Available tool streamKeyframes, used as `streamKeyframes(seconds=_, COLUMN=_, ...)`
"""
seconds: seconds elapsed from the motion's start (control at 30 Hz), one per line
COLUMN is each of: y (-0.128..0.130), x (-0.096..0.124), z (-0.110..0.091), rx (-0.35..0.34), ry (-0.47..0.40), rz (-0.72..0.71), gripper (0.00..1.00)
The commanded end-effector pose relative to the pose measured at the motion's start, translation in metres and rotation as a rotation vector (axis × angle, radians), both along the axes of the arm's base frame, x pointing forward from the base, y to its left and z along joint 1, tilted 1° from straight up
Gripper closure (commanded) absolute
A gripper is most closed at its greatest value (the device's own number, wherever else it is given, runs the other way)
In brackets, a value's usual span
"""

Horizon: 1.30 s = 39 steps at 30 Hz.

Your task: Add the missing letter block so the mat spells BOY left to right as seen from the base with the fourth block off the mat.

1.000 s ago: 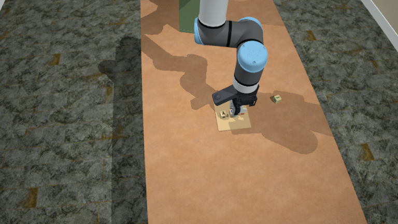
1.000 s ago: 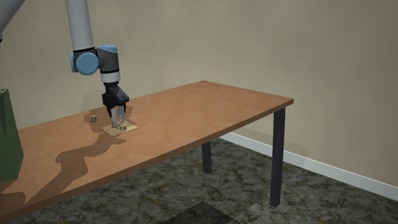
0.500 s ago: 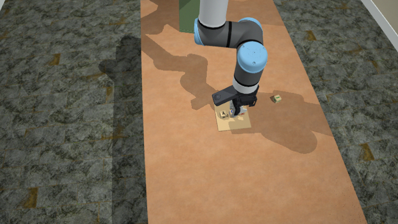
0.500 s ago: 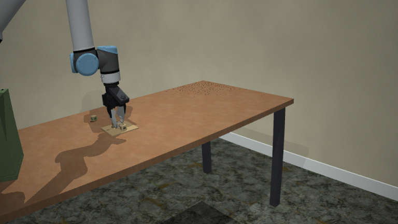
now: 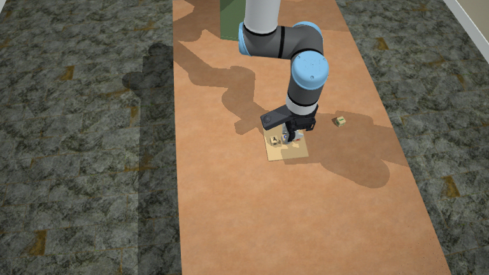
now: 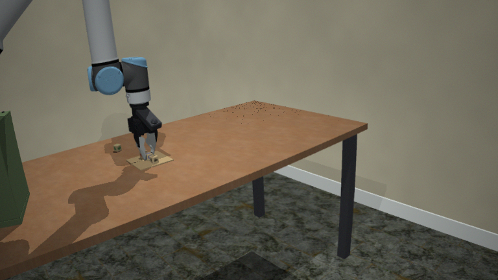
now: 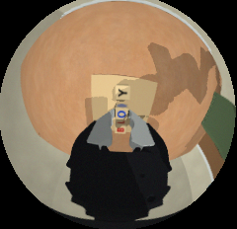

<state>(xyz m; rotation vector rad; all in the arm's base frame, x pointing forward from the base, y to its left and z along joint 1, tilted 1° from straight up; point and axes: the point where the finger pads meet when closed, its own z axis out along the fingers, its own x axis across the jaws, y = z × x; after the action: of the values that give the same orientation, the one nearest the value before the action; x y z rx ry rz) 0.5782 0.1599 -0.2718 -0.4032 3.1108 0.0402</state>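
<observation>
- Leftmost in the top view, the Y block (image 5: pixel 274 140) stands on the pale mat (image 5: pixel 286 153), letter up; its orientation is too small to judge there.
- Next to it, under the wrist, the end effector (image 5: pixel 290 137) reaches down over the mat with its jaws nearly closed on the O block (image 7: pixel 121 113), which shows a blue letter in the wrist view.
- Just beyond, a block with a red letter, presumably the B block (image 7: pixel 120 129), sits almost hidden under the jaws; the wrist view shows B, O and Y in one close line.
- Farther right, the fourth block (image 5: pixel 340 121), with a green mark, lies on the bare table (image 5: pixel 252 221), well apart from the mat.
- Step in hand, by my judgement: placing the missing middle letter, with the block at or near the mat surface; whether it touches cannot be told.
- Next move, as a judgement: open the jaws without nudging either neighbour, then lift straight up.
- From the side, the arm (image 6: pixel 98 23) comes down near vertical over the mat, which favours a clean vertical retreat.
</observation>
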Motion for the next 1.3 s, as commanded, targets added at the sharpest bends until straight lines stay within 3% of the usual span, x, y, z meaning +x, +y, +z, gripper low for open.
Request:
streamKeyframes(seconds=0.0, y=0.0000, x=0.0005, z=0.0005, rx=0.000, ry=-0.001, rz=0.000, gripper=0.95)
streamKeyframes(seconds=0.5, y=0.0000, x=0.0005, z=0.0005, rx=0.000, ry=-0.001, rz=0.000, gripper=0.95)
streamKeyframes(seconds=1.0, y=0.0000, x=0.0005, z=0.0005, rx=0.000, ry=-0.001, rz=0.000, gripper=0.75)
streamKeyframes(seconds=1.27, y=0.0000, x=0.0005, z=0.0005, rx=0.000, ry=-0.001, rz=0.000, gripper=0.75)
